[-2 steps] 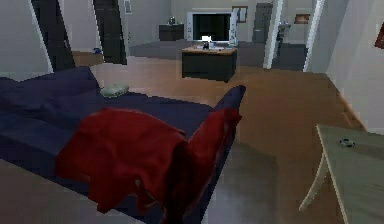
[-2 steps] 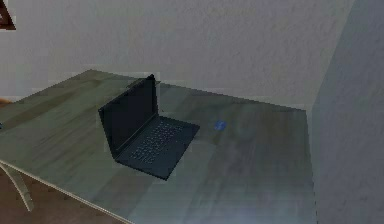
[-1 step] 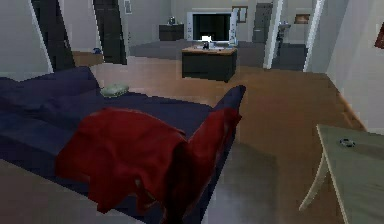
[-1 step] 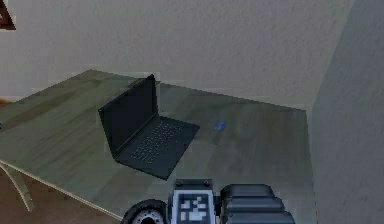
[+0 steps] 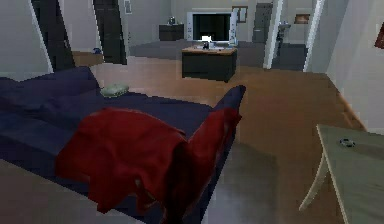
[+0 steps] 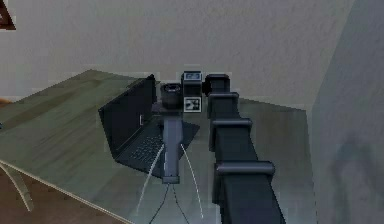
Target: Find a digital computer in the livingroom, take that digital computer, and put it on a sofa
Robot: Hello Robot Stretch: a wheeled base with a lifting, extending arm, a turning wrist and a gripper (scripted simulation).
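An open dark laptop [image 6: 130, 122] stands on a pale wooden table [image 6: 55, 125] in the arm side view, its screen upright and facing the picture's right. The dark arm [image 6: 235, 150] reaches out over this table from the bottom edge. My gripper [image 6: 176, 205] has its grey body beside the laptop's keyboard, and its thin fingers [image 6: 160, 185] point back down the picture. It holds nothing. A dark blue sofa [image 5: 60, 110] with a red blanket [image 5: 130, 150] over it fills the forward view's lower left.
A small pale thing [image 5: 114, 90] lies on the sofa seat. The table's corner [image 5: 350, 165] shows at the forward view's lower right, with a small dark object [image 5: 346, 142] on it. Farther ahead stands a dark low cabinet [image 5: 210, 64] before a screen [image 5: 212, 25]. Bare wooden floor [image 5: 280, 110] lies between.
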